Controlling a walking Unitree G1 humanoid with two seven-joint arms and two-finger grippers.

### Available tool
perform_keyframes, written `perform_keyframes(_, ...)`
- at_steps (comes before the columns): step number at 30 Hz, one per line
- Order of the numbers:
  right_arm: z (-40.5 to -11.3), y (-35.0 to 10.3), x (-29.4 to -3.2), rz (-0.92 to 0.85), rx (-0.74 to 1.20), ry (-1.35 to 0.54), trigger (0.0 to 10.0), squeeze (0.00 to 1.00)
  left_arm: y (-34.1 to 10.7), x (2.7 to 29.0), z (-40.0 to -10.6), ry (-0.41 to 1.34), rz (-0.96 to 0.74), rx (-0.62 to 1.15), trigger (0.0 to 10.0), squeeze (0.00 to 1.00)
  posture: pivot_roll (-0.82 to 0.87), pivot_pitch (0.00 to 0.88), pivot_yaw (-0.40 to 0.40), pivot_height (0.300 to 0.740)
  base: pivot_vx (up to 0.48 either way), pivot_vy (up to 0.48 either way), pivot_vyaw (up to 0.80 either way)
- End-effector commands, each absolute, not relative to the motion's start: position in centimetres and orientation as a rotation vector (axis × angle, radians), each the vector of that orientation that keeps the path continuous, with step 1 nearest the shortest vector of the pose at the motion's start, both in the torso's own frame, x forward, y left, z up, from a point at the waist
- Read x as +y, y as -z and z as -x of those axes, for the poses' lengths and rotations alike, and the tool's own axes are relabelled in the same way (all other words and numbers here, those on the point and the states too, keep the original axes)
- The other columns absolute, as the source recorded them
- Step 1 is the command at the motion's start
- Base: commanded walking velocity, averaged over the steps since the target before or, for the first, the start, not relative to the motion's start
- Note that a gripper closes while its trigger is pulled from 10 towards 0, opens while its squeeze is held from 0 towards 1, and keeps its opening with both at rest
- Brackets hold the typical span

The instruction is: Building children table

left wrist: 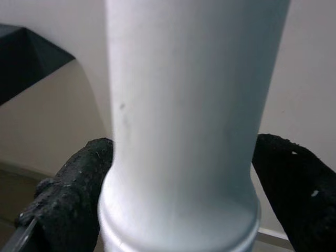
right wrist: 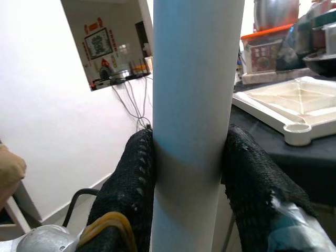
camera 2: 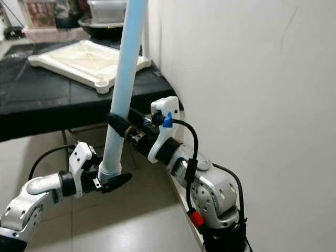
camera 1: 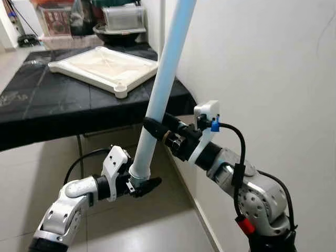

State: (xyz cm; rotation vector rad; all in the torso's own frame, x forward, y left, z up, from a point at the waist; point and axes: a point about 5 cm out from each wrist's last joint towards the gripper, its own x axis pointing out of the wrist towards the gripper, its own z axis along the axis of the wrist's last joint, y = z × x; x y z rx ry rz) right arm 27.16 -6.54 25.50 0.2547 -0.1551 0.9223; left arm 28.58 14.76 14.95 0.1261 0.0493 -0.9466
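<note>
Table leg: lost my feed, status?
Both claws on pale blue table leg: right claw mid-shaft, left claw at bottom end. Tabletop upside down on black table. Wall close.

Past my hands I see a bench [camera 1: 52, 105] under a black cloth, with clear storage boxes [camera 1: 123, 17] at its far end. A white wall [camera 1: 262, 68] runs alongside the right hand; beige floor tiles [camera 1: 157, 226] below.
</note>
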Motion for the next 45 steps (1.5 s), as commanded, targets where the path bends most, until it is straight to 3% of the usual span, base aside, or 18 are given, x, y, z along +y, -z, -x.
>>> perform_keyframes(1, -26.7, -26.0, -5.7, -0.261, -0.168, -0.982, 0.0, 0.00, -14.2, 14.8, -28.4, 0.961, -0.134, 0.083, 10.0, 0.00, -0.02, 0.000, -0.047, 0.740, 0.000, 0.000, 0.00)
perform_keyframes(6, -26.7, -25.9, -5.7, -0.262, -0.161, -0.987, 0.0, 0.00, -14.2, 14.9, -28.5, 0.960, -0.139, 0.082, 10.0, 0.00, -0.01, 0.000, -0.047, 0.740, 0.000, 0.000, 0.00)
perform_keyframes(8, -26.7, -25.9, -5.6, -0.263, -0.160, -0.988, 0.0, 0.00, -14.2, 15.0, -28.5, 0.956, -0.143, 0.078, 9.4, 0.00, -0.01, 0.000, -0.047, 0.740, 0.000, 0.000, 0.00)
perform_keyframes(9, -26.7, -25.9, -5.6, -0.263, -0.159, -0.989, 0.0, 0.00, -14.2, 15.1, -28.5, 0.949, -0.144, 0.077, 5.7, 0.00, -0.01, 0.000, -0.047, 0.740, 0.000, 0.000, 0.00)
perform_keyframes(10, -26.7, -25.9, -5.6, -0.263, -0.159, -0.990, 0.0, 0.00, -14.2, 15.2, -28.6, 0.939, -0.151, 0.073, 0.0, 0.00, -0.01, 0.000, -0.045, 0.740, 0.000, 0.000, 0.00)
perform_keyframes(25, -27.0, -26.0, -5.7, -0.254, -0.181, -0.974, 0.0, 0.00, -14.2, 15.5, -29.6, 0.871, -0.186, 0.044, 0.0, 0.00, -0.01, 0.000, -0.038, 0.740, 0.000, 0.000, 0.00)
perform_keyframes(26, -27.2, -26.0, -5.8, -0.244, -0.183, -0.958, 10.0, 0.00, -14.2, 15.4, -29.7, 0.871, -0.189, 0.044, 1.4, 0.00, 0.00, 0.000, -0.038, 0.740, 0.000, 0.000, 0.00)
perform_keyframes(27, -27.2, -26.0, -5.8, -0.244, -0.183, -0.958, 10.0, 0.00, -14.2, 15.4, -29.7, 0.871, -0.189, 0.044, 1.4, 0.00, 0.00, 0.000, -0.038, 0.740, 0.000, 0.000, 0.00)
perform_keyframes(28, -27.4, -25.9, -6.0, -0.237, -0.183, -0.940, 10.0, 0.00, -14.2, 15.3, -29.7, 0.874, -0.199, 0.040, 6.3, 0.00, 0.00, 0.000, -0.039, 0.740, 0.000, 0.000, 0.00)
perform_keyframes(29, -27.7, -25.5, -6.2, -0.241, -0.175, -0.914, 10.0, 0.41, -14.3, 15.1, -29.6, 0.887, -0.212, 0.034, 10.0, 0.00, 0.00, 0.000, -0.041, 0.740, 0.000, 0.000, 0.00)
perform_keyframes(31, -27.9, -25.2, -6.4, -0.245, -0.168, -0.897, 10.0, 0.41, -14.3, 15.0, -29.6, 0.896, -0.222, 0.029, 10.0, 0.00, 0.00, 0.000, -0.041, 0.740, 0.000, 0.000, 0.00)
perform_keyframes(32, -28.1, -24.9, -6.5, -0.260, -0.159, -0.882, 10.0, 1.00, -14.3, 14.8, -29.5, 0.905, -0.228, 0.024, 10.0, 0.00, 0.01, 0.000, -0.043, 0.740, 0.000, 0.000, 0.00)
perform_keyframes(44, -29.1, -22.8, -6.1, -0.406, -0.084, -0.849, 10.0, 1.00, -14.5, 14.2, -29.8, 0.939, -0.250, 0.007, 10.0, 0.00, 0.02, 0.000, -0.041, 0.740, 0.000, 0.000, 0.00)
perform_keyframes(45, -29.1, -22.5, -6.0, -0.414, -0.076, -0.848, 10.0, 0.70, -14.5, 14.2, -29.9, 0.941, -0.249, 0.005, 10.0, 0.00, 0.02, 0.000, -0.038, 0.740, 0.000, 0.000, 0.00)
